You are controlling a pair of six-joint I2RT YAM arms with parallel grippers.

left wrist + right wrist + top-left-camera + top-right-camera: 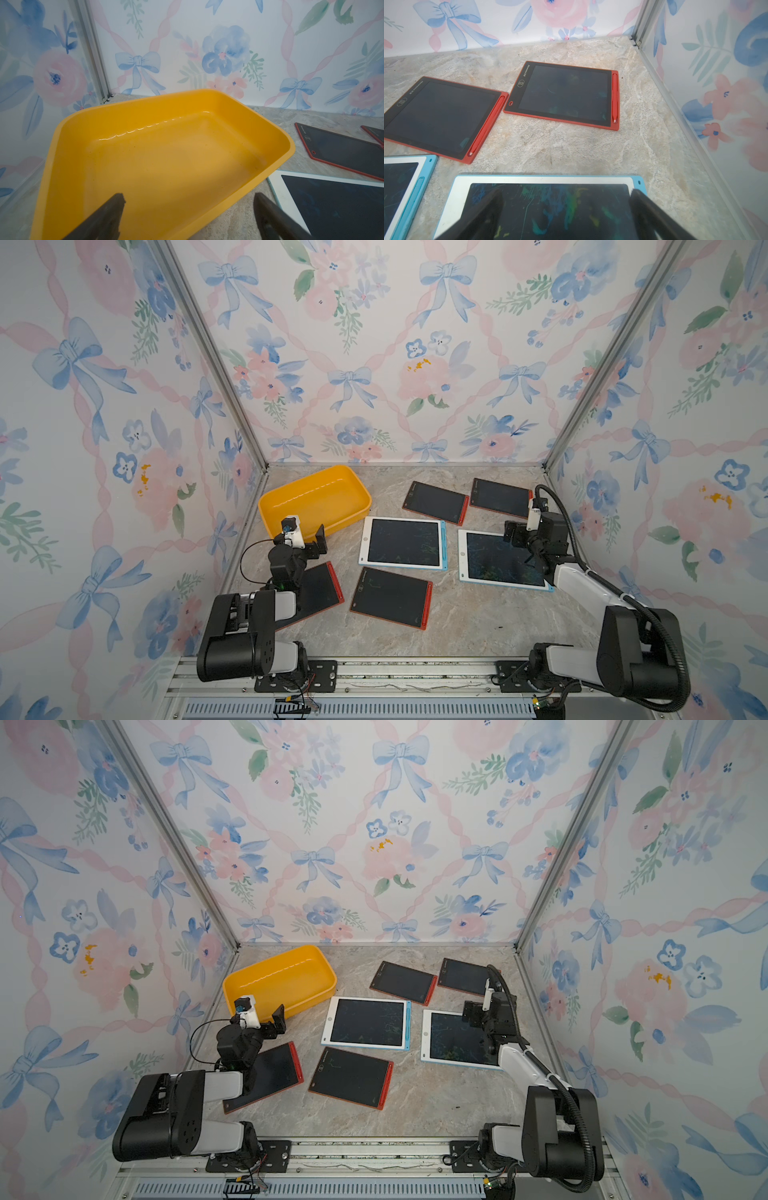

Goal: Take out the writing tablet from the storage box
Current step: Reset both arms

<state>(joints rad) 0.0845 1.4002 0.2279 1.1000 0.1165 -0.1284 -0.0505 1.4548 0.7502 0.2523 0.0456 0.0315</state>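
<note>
The storage box [266, 501] sits at 10 o'clock on the desk [478, 622], close to the back-left corner of the floral wall panels [374, 364]. Its near right corner is just beside the white-and-blue writing tablet [404, 542] at the centre. The box's floor [166, 155] shows bare yellow. All six writing tablets lie flat on the marbled desk:

- two red-framed ones [435, 502] [500, 497] lie at 1 o'clock
- a second white-and-blue one [494, 558] lies at 3 o'clock
- a red one [390, 597] lies at 6 o'clock
- another red one [322, 587] at 8 o'clock is partly under the left arm

Open desk remains at 12 and at 5 o'clock. The left end effector [188, 198] hangs with its jaws spread wide over the box's near rim, gripping nothing. The right end effector [565, 192] is equally spread above the 3 o'clock tablet.
</note>
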